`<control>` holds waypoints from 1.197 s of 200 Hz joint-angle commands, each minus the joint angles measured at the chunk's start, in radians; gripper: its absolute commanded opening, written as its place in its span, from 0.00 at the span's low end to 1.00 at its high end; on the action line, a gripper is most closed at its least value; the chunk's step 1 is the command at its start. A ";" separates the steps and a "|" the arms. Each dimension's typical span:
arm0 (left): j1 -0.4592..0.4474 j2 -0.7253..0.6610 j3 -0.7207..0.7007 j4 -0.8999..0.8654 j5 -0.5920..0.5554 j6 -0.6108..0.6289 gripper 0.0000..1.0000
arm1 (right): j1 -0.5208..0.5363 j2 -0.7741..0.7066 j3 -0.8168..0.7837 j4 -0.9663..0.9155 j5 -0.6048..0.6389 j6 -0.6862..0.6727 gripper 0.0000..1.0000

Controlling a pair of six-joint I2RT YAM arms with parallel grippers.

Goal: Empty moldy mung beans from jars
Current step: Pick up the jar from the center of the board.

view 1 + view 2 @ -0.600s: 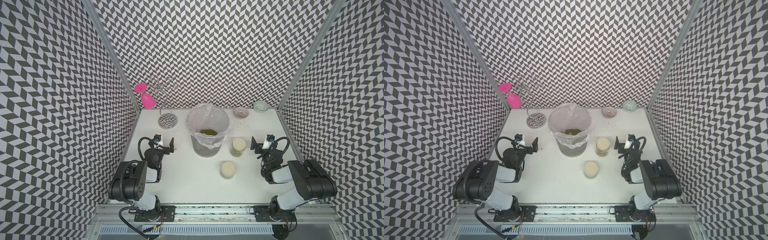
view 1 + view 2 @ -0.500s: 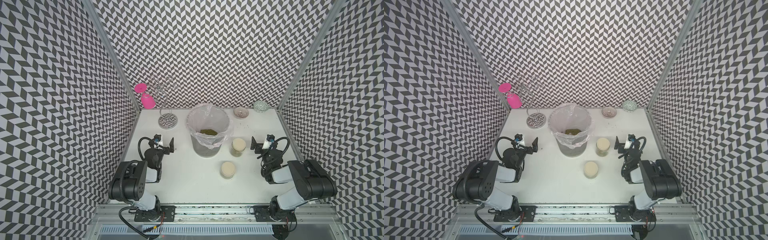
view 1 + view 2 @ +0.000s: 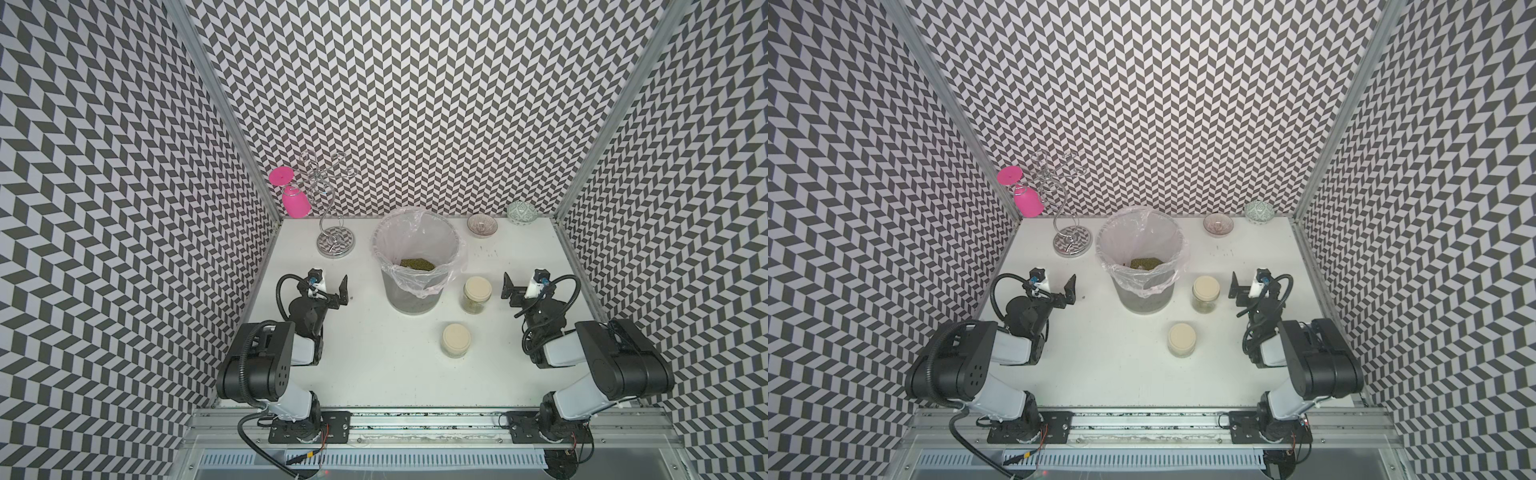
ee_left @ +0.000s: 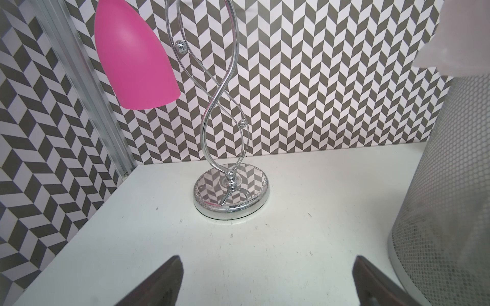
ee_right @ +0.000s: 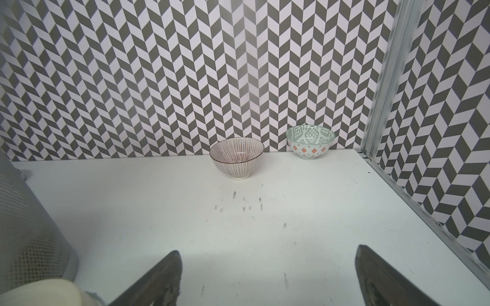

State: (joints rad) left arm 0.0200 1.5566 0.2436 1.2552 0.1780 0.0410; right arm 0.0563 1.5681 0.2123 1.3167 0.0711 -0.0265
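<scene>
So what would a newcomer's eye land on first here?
The hot-pink glass hanging upside down from the chrome stand in the back left corner. Then the bag-lined mesh bin mid-table with mung beans inside, a cream-lidded jar at its right and a second jar nearer the front.

Grey-white chevron walls (image 3: 415, 104); pink glass (image 3: 296, 203); cream jar lids (image 3: 477, 286); olive beans (image 3: 417, 263); white table (image 3: 374, 353).

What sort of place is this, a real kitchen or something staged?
Probably a staged robot test booth, not a kitchen: chevron-patterned panels wall in a white table, and the left arm and right arm are bolted to an aluminium rail.
</scene>
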 commanded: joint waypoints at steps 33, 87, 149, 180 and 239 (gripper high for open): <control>0.006 0.002 0.005 0.020 0.014 0.003 1.00 | 0.007 0.001 0.000 0.039 0.005 -0.003 0.99; -0.006 -0.032 0.070 -0.114 -0.164 -0.052 1.00 | 0.010 -0.042 0.026 -0.017 -0.002 -0.011 0.99; -0.068 -0.282 0.397 -0.875 -0.295 -0.293 1.00 | 0.078 -0.413 0.388 -0.936 -0.042 0.100 0.98; -0.235 -0.354 0.555 -1.231 -0.350 -0.340 0.98 | 0.173 -0.503 0.505 -1.226 -0.075 0.203 0.97; -0.704 -0.601 0.509 -1.436 -0.412 -0.427 0.99 | 0.333 -0.569 0.512 -1.461 -0.240 0.343 0.85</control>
State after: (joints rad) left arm -0.5465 1.0191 0.7677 -0.0238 -0.2291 -0.3176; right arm 0.3653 1.0264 0.7338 -0.0002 -0.0593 0.2344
